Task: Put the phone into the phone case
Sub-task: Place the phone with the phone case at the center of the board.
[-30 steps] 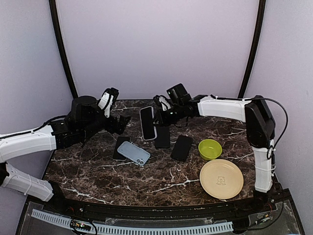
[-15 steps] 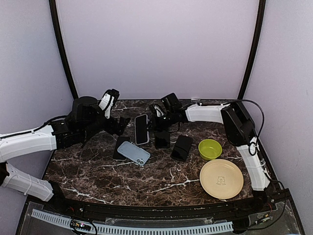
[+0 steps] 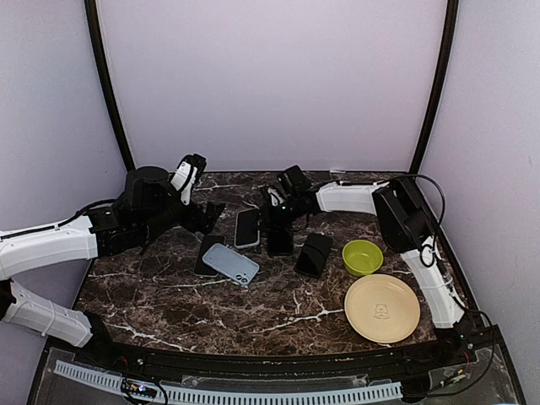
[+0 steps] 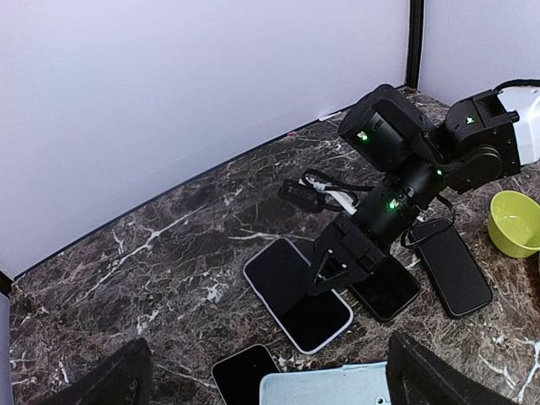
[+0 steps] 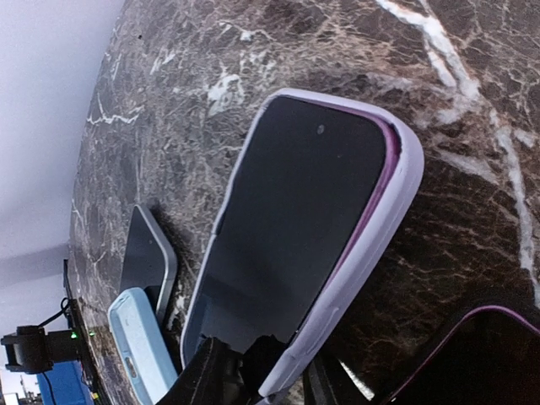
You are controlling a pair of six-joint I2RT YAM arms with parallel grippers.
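Observation:
The phone [image 3: 247,228] lies flat, screen up, on the marble inside a lavender phone case [image 5: 371,228], whose rim wraps its edges. In the left wrist view the cased phone [image 4: 297,294] lies just beyond the left fingers. My right gripper [image 3: 268,221] is down at the phone's right long side. Its fingers [image 5: 211,380] are closed on the case's rim there, one over the screen and one outside. My left gripper [image 3: 209,213] hovers wide open to the left of the phone and holds nothing.
A light blue case [image 3: 231,263] lies partly over a black phone [image 3: 205,253]. Two more black phones [image 3: 280,241] [image 3: 313,253] lie right of the cased one. A green bowl [image 3: 362,256] and a tan plate [image 3: 381,308] stand at the right.
The right gripper brought the cased phone from upright in the air down flat onto the table, and its jaws still hold the case's rim. The left arm stayed still.

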